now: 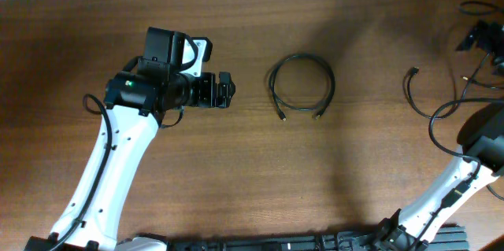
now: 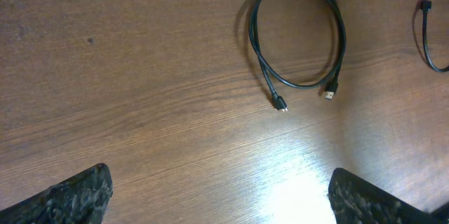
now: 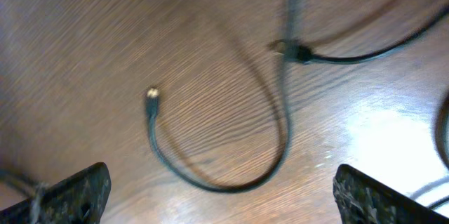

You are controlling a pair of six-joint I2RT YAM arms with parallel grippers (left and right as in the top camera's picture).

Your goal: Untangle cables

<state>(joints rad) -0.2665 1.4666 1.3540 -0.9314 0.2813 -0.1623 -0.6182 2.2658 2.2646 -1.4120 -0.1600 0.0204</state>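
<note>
Start with your right claw. It is released, its fingers spread wide at the bottom of the wrist view with nothing between them. Just ahead of it a thin black cable lies on the counter in an open U. One end stops at a small silver-tipped plug, ahead and to the left. The other side runs further ahead and meets a second cable at a dark connector. The blur hides which strand lies on top there.

By my reading, you are between grasps on the remaining tangle. The next move calls for lowering onto the U-shaped strand near its free plug. Close gently on that one cord alone and draw it away from the crossing, not through it.

Your left claw is also released and holds nothing. Ahead of it, well apart, one coiled cable lies in a tidy single loop. Its two plugs rest at the near side of the loop, apart from each other. That one looks finished, so leave it alone. Keep the left claw ready to pin a strand if the right one needs an anchor.
</note>
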